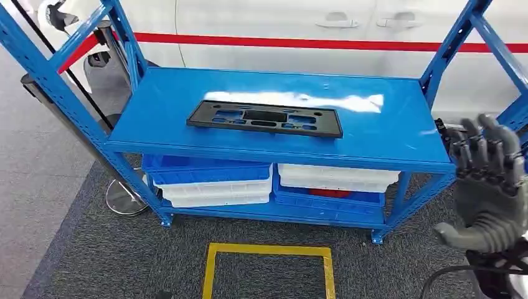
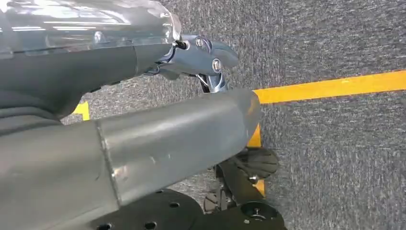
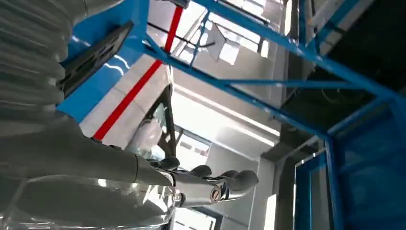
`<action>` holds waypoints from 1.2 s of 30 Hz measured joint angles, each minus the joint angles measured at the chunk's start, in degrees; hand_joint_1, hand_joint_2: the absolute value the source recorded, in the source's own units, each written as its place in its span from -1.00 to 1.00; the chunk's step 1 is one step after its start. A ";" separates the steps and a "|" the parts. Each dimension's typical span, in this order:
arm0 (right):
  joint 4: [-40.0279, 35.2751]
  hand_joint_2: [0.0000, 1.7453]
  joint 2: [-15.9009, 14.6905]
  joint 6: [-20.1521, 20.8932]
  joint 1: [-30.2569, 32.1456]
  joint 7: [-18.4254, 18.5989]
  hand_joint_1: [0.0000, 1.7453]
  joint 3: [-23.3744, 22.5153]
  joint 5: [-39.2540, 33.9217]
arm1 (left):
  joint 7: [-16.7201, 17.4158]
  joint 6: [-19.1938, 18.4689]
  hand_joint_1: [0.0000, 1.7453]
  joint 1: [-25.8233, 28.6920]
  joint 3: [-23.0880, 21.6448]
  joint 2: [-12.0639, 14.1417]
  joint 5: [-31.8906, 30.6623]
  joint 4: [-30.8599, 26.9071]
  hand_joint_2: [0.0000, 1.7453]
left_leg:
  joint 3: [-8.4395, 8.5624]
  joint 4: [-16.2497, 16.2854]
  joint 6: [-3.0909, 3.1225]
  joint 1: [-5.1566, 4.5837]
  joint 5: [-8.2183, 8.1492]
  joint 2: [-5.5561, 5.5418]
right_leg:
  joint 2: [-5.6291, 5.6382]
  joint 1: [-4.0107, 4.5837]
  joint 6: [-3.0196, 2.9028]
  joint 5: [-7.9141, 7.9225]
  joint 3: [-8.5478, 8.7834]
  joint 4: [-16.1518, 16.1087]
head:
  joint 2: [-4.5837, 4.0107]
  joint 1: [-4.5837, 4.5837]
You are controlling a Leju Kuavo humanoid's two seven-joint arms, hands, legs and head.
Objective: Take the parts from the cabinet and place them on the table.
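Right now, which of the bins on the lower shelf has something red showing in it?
The blue bin on the right, beneath the right white bin: a red patch shows at its top edge. The left blue bin and left white bin show none.

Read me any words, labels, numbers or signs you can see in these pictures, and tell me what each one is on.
No readable text in any view.
The black plastic part on the blue rack shelf shows no lettering.
The white and blue bins below carry no visible labels.
The red stripe behind is plain.
The yellow floor marking is an outline only.
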 joint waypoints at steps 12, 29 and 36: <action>2.95 -1.00 2.80 -6.78 -3.24 0.48 -1.00 14.21 17.27 | 1.68 1.12 -1.00 -0.41 0.50 -1.01 0.04 0.31 -1.00 | 1.34 -2.00 1.13 0.38 0.88 -0.14 | -0.46 0.44 -0.11 2.19 -5.01 5.28 | 0.00 0.02; 9.55 -1.00 3.30 -16.90 -8.77 4.57 -1.00 21.96 20.13 | 0.94 0.46 -1.00 -0.81 0.85 -0.83 -2.16 0.50 -1.00 | -1.83 -0.05 -2.13 0.85 1.77 4.14 | -1.32 0.74 -1.63 1.86 -1.93 -0.16 | 0.00 -0.02; 12.70 -1.00 2.67 -17.42 -11.93 7.22 -1.00 24.52 22.92 | 0.41 0.28 -1.00 -0.90 0.87 -0.81 -2.16 0.50 -1.00 | -1.91 -1.44 1.15 0.75 2.92 1.10 | -1.63 0.54 0.23 -2.32 -4.32 5.69 | 0.00 0.00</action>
